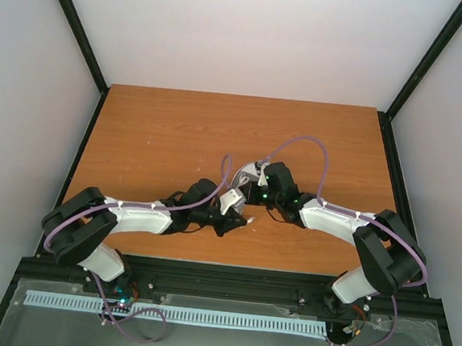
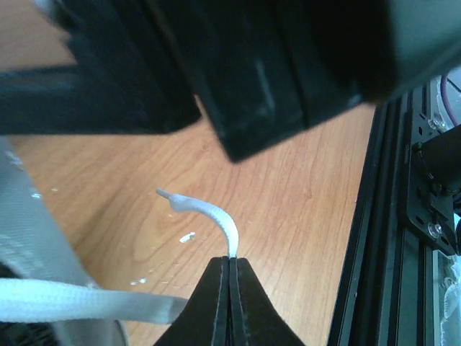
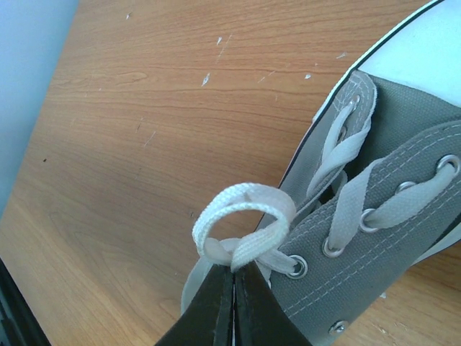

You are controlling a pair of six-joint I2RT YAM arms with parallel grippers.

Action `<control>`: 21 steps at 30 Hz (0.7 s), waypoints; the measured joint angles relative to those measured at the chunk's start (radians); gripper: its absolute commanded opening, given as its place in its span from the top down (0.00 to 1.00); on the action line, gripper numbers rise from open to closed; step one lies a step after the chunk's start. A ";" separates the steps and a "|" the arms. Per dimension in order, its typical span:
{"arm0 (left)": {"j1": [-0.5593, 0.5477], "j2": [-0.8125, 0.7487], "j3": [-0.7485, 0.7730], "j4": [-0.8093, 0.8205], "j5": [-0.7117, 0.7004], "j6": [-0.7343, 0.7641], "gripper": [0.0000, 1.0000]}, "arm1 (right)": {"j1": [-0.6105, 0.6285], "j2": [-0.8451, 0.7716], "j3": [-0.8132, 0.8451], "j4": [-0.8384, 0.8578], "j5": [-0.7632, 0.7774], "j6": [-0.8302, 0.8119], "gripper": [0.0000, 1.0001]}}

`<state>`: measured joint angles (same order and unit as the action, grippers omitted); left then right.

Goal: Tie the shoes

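The grey sneaker with a white toe cap lies mid-table, mostly hidden under both grippers in the top view. My right gripper is shut on the base of a small loop of white lace beside the shoe's lower eyelets; in the top view it is over the shoe. My left gripper is shut on the free end of the other white lace, whose tip curls up to the left. In the top view the left gripper is just near of the shoe.
The black right arm hangs close over my left gripper. The black frame rail runs along the near table edge. A flat lace strand and grey shoe canvas lie at the left.
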<state>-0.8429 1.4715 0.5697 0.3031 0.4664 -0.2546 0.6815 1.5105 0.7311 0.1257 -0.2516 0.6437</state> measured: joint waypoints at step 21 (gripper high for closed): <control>0.020 -0.364 -0.041 -0.146 -0.299 -0.104 0.36 | 0.000 -0.068 -0.105 0.076 0.032 -0.178 0.97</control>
<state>-0.8227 1.1080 0.5285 0.1574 0.1669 -0.3588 0.6811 1.4429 0.6262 0.2016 -0.2192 0.4660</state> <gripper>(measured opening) 0.667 0.029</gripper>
